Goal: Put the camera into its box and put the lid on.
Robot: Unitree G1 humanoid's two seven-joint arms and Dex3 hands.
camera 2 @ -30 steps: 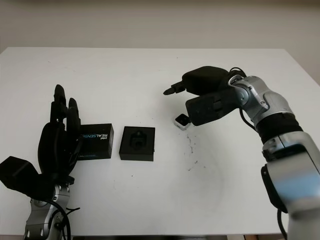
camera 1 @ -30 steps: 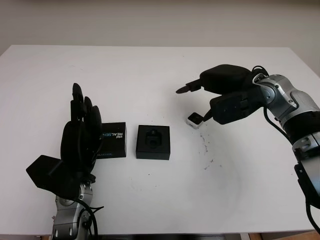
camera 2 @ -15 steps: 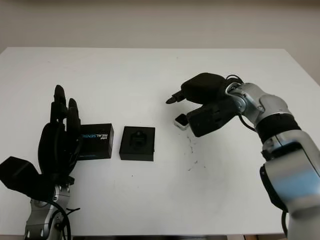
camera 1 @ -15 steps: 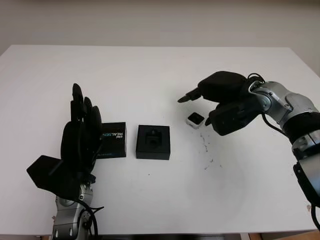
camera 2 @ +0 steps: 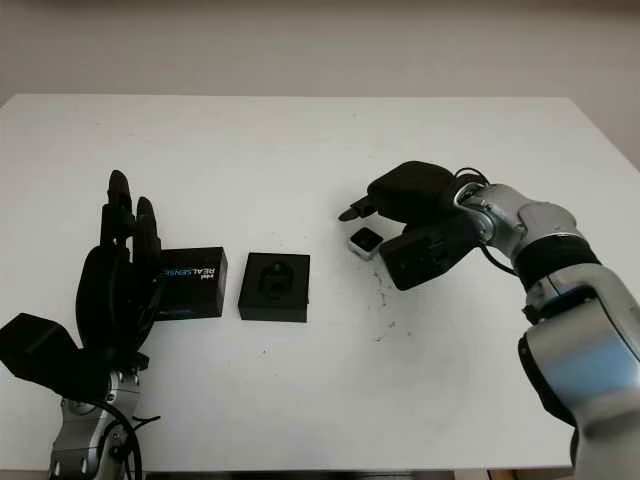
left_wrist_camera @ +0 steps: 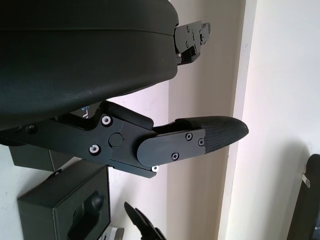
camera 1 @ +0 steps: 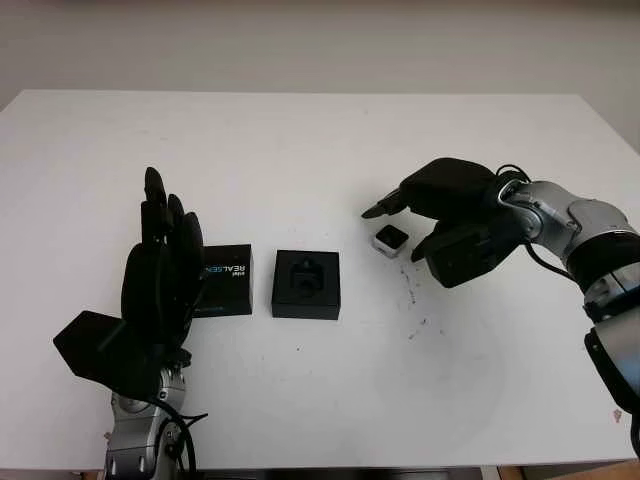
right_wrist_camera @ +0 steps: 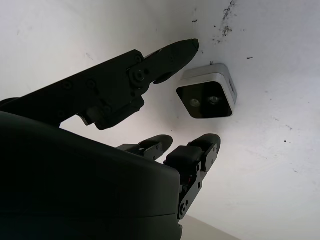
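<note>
On the white worktop (camera 1: 300, 150), in the left eye view, a small silver-edged camera (camera 1: 390, 239) with a dark face lies right of centre. The right robot hand (camera 1: 440, 215) hovers around it, open and holding nothing, one finger reaching past the camera's far side and the palm just to its right. A scatter of dark specks (camera 1: 412, 295) marks the surface just in front of the camera. Left of the camera, well apart from it, sits the open black box (camera 1: 306, 284) with a moulded recess, and beside that, further left, the black lid (camera 1: 226, 280) with pale lettering. The left robot hand (camera 1: 165, 265) stands upright at the near left, open, its fingers covering the lid's left end.

In the right eye view the same row reads lid (camera 2: 192, 282), box (camera 2: 275, 286), camera (camera 2: 366, 241), with nothing lying between box and camera.

In the left wrist view the left robot hand's fingers (left_wrist_camera: 200, 139) hold nothing; the box (left_wrist_camera: 70, 212) lies below them.

In the right wrist view the camera (right_wrist_camera: 207, 97) rests on the worktop with two lenses showing. One finger (right_wrist_camera: 170, 57) ends close beside its corner; whether it touches is hard to tell. Two other fingertips (right_wrist_camera: 202, 150) are near its opposite side, apart from it.
</note>
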